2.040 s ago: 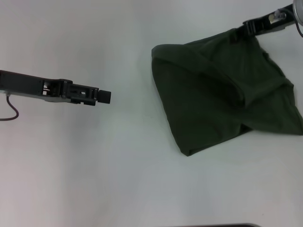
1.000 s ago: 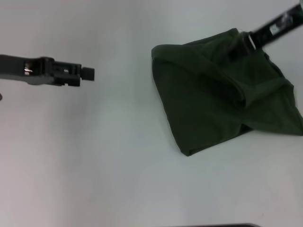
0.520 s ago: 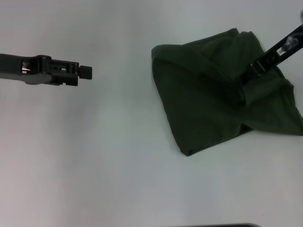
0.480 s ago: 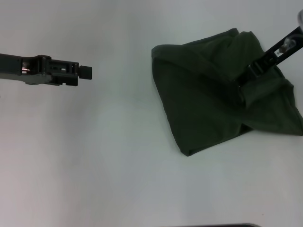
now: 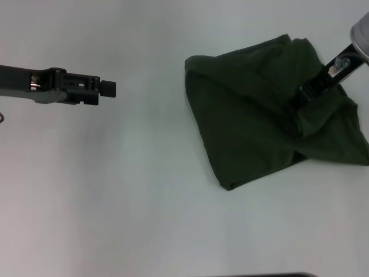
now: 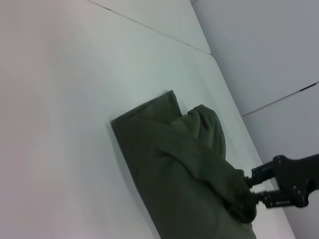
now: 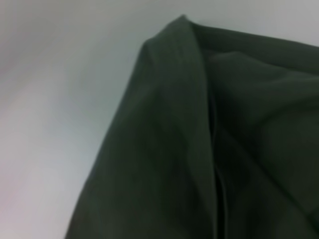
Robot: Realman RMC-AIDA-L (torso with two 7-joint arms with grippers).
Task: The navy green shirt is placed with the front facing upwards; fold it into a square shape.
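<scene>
The right end effector (image 5: 300,98) is reaching in from the upper right of the head view, its tip lying over a raised fold of the navy green shirt (image 5: 259,121). In the left wrist view its two fingers (image 6: 254,188) are pressing into the bunched cloth and appear to be pinching it, though the contact itself is dark. The shirt is lying crumpled in the right half of the head view, on the white surface (image 5: 144,190). Its long axis is running from a narrow lower corner up toward the upper right. One straight edge is facing the middle of the frame. The shirt's right side is reaching the frame edge. Wide open surface is stretching left and below. The left end effector (image 5: 108,88) is hovering at the upper left, well apart from the shirt, pointing toward it; whether it is spread or closed cannot be told.
</scene>
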